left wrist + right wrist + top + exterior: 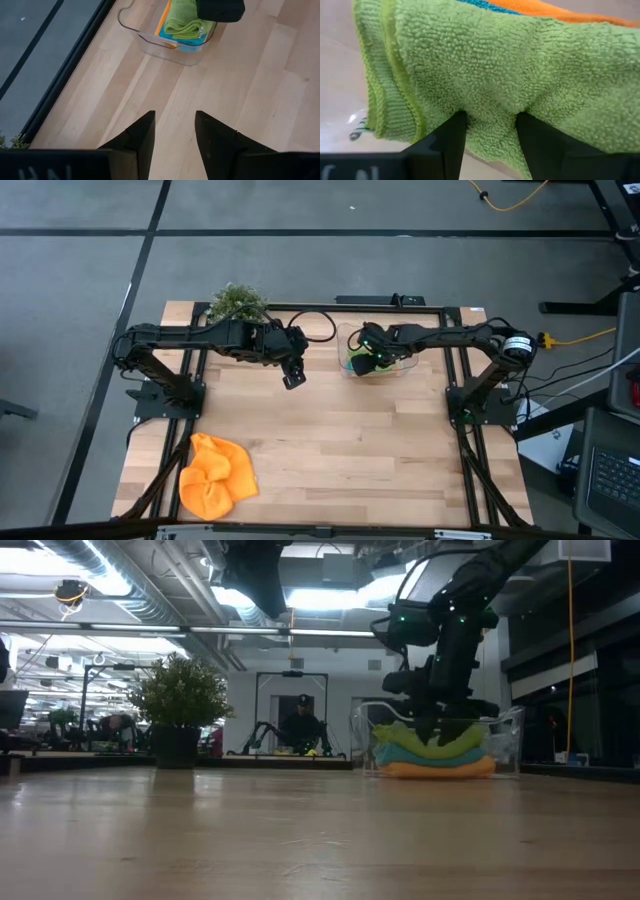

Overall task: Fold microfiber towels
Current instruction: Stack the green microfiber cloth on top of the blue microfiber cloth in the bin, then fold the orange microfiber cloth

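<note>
A clear plastic tub (pixel 505 740) at the table's far right holds a stack of microfiber towels: lime green (pixel 490 60) on top, teal (pixel 400 756) under it, orange (pixel 440 769) at the bottom. My right gripper (pixel 490 122) reaches down into the tub, open, with its fingertips in the green towel. A second orange towel (pixel 215 477) lies crumpled on the table at the near left. My left gripper (pixel 175 125) hangs open above the bare table, left of the tub, with nothing between its fingers. My right gripper comes from above, pointing steeply down, and both fingertips (pixel 452 130) sink into the green towel's top surface (pixel 490 102). The pile is dented around them and a hump of cloth stands in the gap. The towel rests on the stack in the tub.
A small potted plant (pixel 237 302) stands at the far left edge behind the left arm. The tub's clear walls (pixel 165 47) surround the stack. Bare wood (pixel 350 440) fills the table's middle and near right.
</note>
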Controlling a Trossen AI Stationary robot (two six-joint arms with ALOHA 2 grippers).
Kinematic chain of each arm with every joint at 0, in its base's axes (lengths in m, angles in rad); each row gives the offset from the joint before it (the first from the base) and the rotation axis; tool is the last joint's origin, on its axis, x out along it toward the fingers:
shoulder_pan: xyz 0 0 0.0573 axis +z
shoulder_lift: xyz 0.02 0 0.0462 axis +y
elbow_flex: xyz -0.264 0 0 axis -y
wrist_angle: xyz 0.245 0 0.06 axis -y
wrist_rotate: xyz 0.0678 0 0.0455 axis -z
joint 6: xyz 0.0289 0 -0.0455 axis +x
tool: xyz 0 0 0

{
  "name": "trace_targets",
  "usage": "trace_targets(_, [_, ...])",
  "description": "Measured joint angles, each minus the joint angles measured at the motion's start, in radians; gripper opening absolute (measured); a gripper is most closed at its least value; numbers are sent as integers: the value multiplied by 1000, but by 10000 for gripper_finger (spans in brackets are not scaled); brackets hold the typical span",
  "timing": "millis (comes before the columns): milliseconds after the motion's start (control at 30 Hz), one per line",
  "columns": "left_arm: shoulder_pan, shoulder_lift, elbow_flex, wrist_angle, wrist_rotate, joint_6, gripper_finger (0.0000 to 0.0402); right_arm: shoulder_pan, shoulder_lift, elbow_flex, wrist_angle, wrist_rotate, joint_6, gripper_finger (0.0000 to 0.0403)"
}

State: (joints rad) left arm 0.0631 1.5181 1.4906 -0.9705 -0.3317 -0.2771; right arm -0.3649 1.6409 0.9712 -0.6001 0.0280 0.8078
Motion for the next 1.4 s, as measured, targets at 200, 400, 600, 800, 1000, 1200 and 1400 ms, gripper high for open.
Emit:
trace_targets(200, [0,0,0,0,0,0,133,-5,-1,64,-89,-22,-12,178])
trace_targets(400, [0,0,0,-1,0,0,133,-5,-1,240,-261,-22,-75,178])
trace_targets(600, [-20,-14,-1,-32,16,-65,133,25,-3,413,-382,-37,-169,178])
trace_targets(800, [-152,-114,0,-113,91,-185,133,103,-3,559,-490,-74,-270,178])
trace_targets(1000, [-347,-158,0,-322,128,-417,133,189,-4,602,-493,-75,-295,178])
trace_targets(1200, [-511,-149,-96,-311,161,-697,133,259,-3,602,-488,-74,-279,178])
trace_targets(1400, [-639,-151,-296,-304,412,-1076,133,314,-4,602,-480,-74,-267,178])
